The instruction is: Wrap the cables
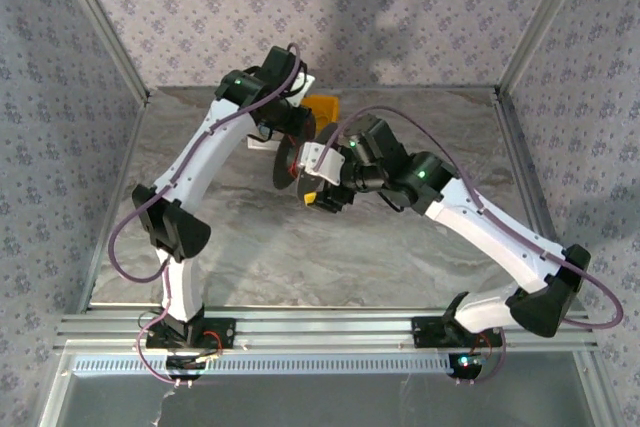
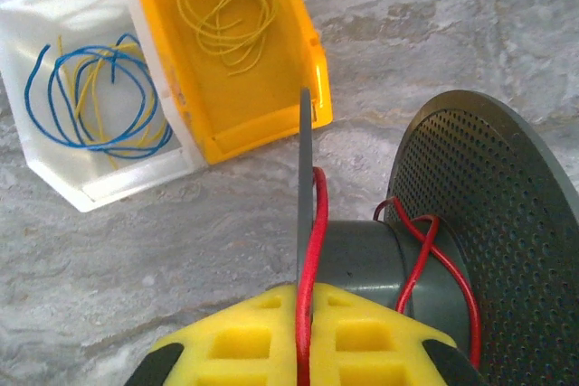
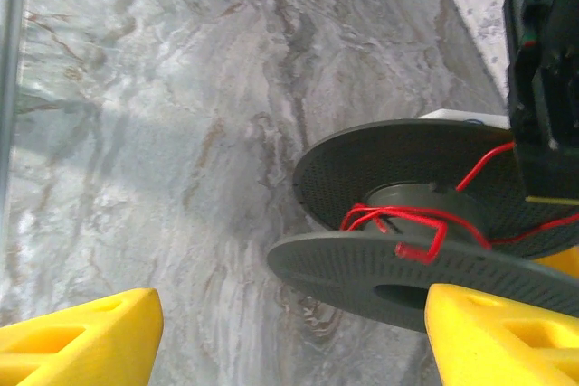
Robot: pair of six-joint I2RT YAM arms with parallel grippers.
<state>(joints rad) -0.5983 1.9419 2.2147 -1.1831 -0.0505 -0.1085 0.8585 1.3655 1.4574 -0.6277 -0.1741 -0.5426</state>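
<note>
Pinched in left jaws: flange of dark grey perforated plastic spool (image 2: 362, 255), thin red wire (image 2: 318, 214) alongside, loosely looped on hub. Wide right jaws beside flange. Risk: slack loops slipping off

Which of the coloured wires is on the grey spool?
The thin red wire, looped on the dark grey perforated spool; a yellow wire lies in the yellow plastic bin, a blue wire in the white bin.

Markings, legible — none: no text, label, brand or number can be read on any surface in view.
</note>
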